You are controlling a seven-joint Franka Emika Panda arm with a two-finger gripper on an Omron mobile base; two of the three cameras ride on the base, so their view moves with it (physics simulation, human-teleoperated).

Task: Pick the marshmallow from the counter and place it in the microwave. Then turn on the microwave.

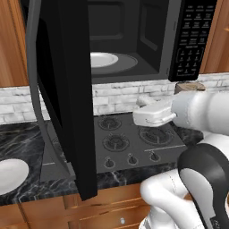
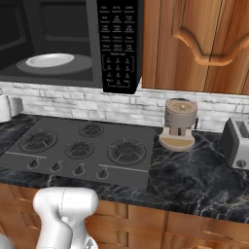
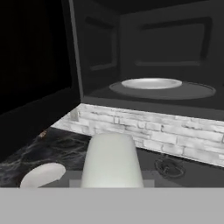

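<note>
The microwave (image 1: pixel 134 40) hangs above the stove with its black door (image 1: pixel 62 89) swung wide open. A white round plate (image 1: pixel 103 59) lies inside, also seen in the hand view (image 3: pixel 151 83). The keypad panel (image 2: pixel 116 44) is on the microwave's right side. My gripper (image 3: pixel 112 180) is shut on the marshmallow (image 3: pixel 111 157), an off-white soft-edged block that looms close in the hand view. The white hand (image 1: pixel 152 114) hovers over the stovetop, below and in front of the microwave's opening, and looks up into the cavity. The finger tips are hidden behind the marshmallow.
A dark stovetop (image 2: pixel 82 146) with burners and knobs lies below the microwave. A round white plate (image 1: pixel 9 174) sits on the black marble counter (image 2: pixel 194 180) at the left. A beige appliance (image 2: pixel 179 125) and a toaster (image 2: pixel 237 142) stand at the right.
</note>
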